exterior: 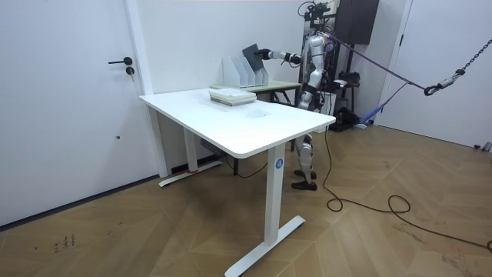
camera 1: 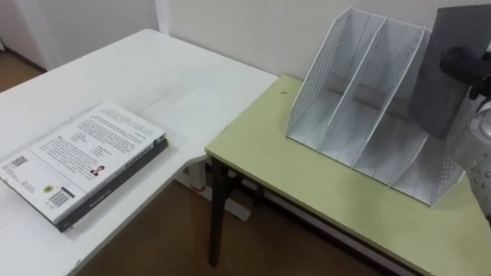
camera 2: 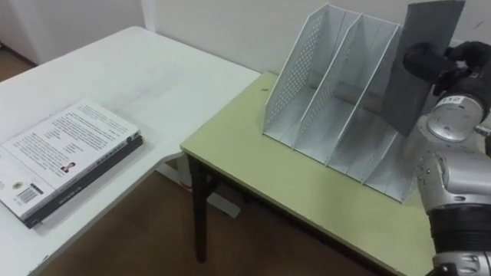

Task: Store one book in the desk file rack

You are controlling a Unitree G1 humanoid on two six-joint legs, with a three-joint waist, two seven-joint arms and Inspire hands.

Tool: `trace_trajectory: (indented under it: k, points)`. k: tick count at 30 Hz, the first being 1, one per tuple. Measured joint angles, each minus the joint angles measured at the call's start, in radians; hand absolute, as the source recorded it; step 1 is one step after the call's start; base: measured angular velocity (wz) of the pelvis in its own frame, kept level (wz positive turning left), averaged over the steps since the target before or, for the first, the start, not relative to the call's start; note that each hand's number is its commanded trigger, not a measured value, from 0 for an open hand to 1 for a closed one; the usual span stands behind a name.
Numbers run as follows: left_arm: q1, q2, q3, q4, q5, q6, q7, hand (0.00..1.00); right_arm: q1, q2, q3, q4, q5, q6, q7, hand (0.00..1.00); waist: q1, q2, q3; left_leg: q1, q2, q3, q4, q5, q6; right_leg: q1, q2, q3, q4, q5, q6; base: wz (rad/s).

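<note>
So there's a white bench (camera 2: 169, 84) on the left with a stack of books (camera 2: 69, 157) lying flat near its edge. Butted up against it is a green bench (camera 2: 291, 184) carrying the white file rack (camera 2: 288, 84), which has four slots, all open toward the robot. Nothing sits between the rack and the arm.

The right hand (camera 2: 433, 65) reaches in from the right, raised to about the rack's top, with its fingers clamped on a dark grey book (camera 2: 418, 38). The book stands nearly upright, leaning a bit, with its lower end still outside the slots.
</note>
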Motion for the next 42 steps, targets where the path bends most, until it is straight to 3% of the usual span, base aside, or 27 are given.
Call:
trace_trajectory:
  k: [14, 15, 16, 31, 42]
  points:
    - [0.0, 0.008, 0.001, 0.0, 0.0, 0.004, -0.001, 0.0, -0.017, -0.008, 0.0, 0.069, 0.076, 0.0, 0.017, 1.0, 0.0, -0.007, -0.0013, -0.002, 0.0, -0.001, 0.0, 0.001, 0.001, -0.001, -0.001, -0.003, 0.0, 0.0, 0.0, 0.0]
    - [0.0, 0.008, 0.001, 0.0, -0.001, 0.004, 0.0, 0.0, -0.017, -0.008, -0.001, 0.069, 0.079, 0.0, 0.017, 0.69, 0.0, -0.007, -0.0013, -0.003, 0.0, -0.001, 0.0, 0.001, 0.001, -0.002, -0.001, -0.002, 0.0, 0.0, 0.0, 0.0]
    - [0.0, 0.008, 0.001, 0.0, -0.002, 0.005, 0.0, 0.0, -0.017, -0.008, -0.001, 0.071, 0.093, 0.0, 0.017, 0.0, 0.0, -0.007, -0.0013, -0.003, 0.0, -0.001, 0.0, 0.001, 0.001, -0.002, -0.001, -0.002, 0.0, 0.0, 0.0, 0.0]
    - [0.019, 0.029, 0.016, -0.035, -0.007, 0.032, 0.025, 0.0, -0.056, -0.057, -0.006, 0.131, 0.149, 0.019, 0.05, 0.0, 0.0, -0.005, -0.0016, -0.014, -0.001, -0.009, 0.001, 0.002, 0.0, -0.009, -0.002, -0.014, -0.001, 0.0, 0.0, 0.01]
    - [0.019, 0.029, 0.019, -0.039, -0.007, 0.043, 0.038, 0.0, -0.059, -0.059, -0.005, 0.131, 0.153, 0.021, 0.055, 0.0, -0.001, -0.005, -0.0019, -0.015, -0.001, -0.01, 0.001, 0.003, 0.0, -0.009, -0.003, -0.023, -0.001, 0.0, 0.0, 0.0]
